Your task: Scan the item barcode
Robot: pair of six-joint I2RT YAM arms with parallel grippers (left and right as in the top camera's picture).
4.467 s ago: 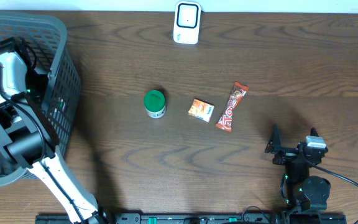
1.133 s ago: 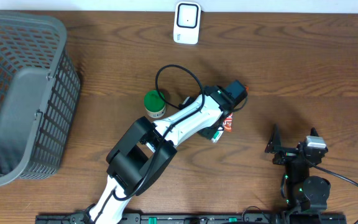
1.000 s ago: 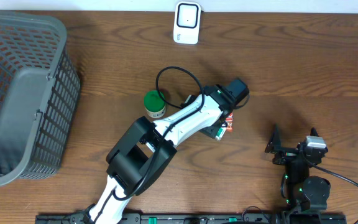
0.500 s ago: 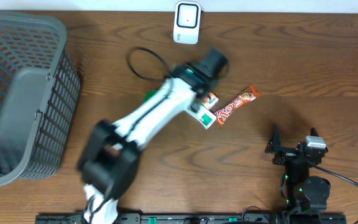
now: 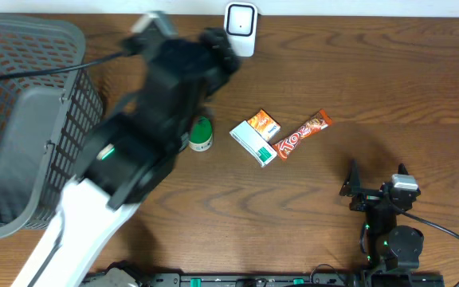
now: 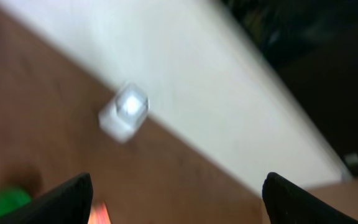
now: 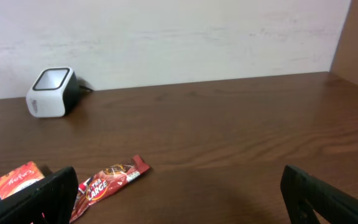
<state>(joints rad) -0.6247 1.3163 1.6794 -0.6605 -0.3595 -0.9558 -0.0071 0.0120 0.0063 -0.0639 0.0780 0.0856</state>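
Resting right gripper [image 5: 375, 179]: fingers spread wide, empty, nearest the base; probably not needed for this pick.
Orange-and-red candy bar wrapper [image 5: 303, 133]: flat on the table, ahead-left of the right fingers, just beside the carton.
Orange-and-white small carton [image 5: 257, 137]: probably the item to scan; lies free, low before the left fingers; grasp its narrow sides, leaving the barcode face uncovered.
Green-lidded small jar [image 5: 201, 134]: near the carton's left; steer clear.
Left gripper [image 6: 179, 196]: blurred, fingers apart, holding nothing, high above the table.
White boxy barcode scanner [image 5: 240, 28]: ahead of the left fingers, farthest back; present the barcode squarely.
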